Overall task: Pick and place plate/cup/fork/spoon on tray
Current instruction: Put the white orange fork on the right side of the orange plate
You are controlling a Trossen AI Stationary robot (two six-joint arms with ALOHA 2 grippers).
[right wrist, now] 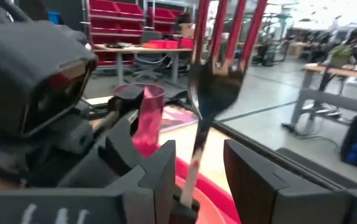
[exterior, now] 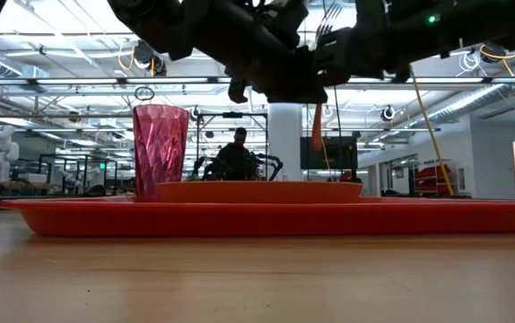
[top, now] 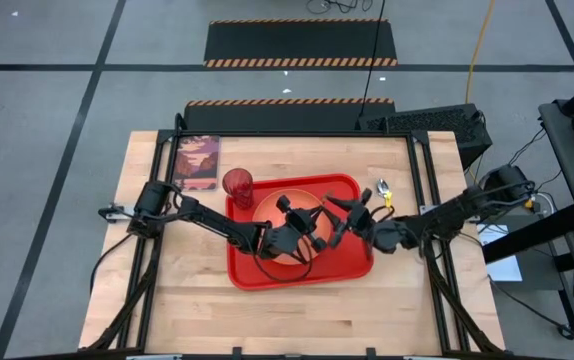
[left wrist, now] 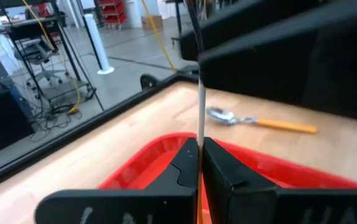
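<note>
Fork handover above the tray

The left claw is clenched on the fork, held upright over the plate; the right claw, released, brackets its handle. Keep it vertical; the spoon waits on the tabletop beyond.

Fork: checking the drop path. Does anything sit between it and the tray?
Yes. The plate lies on the tray right under the fork, which hangs upright in the left gripper; the right gripper is open around it.
</note>
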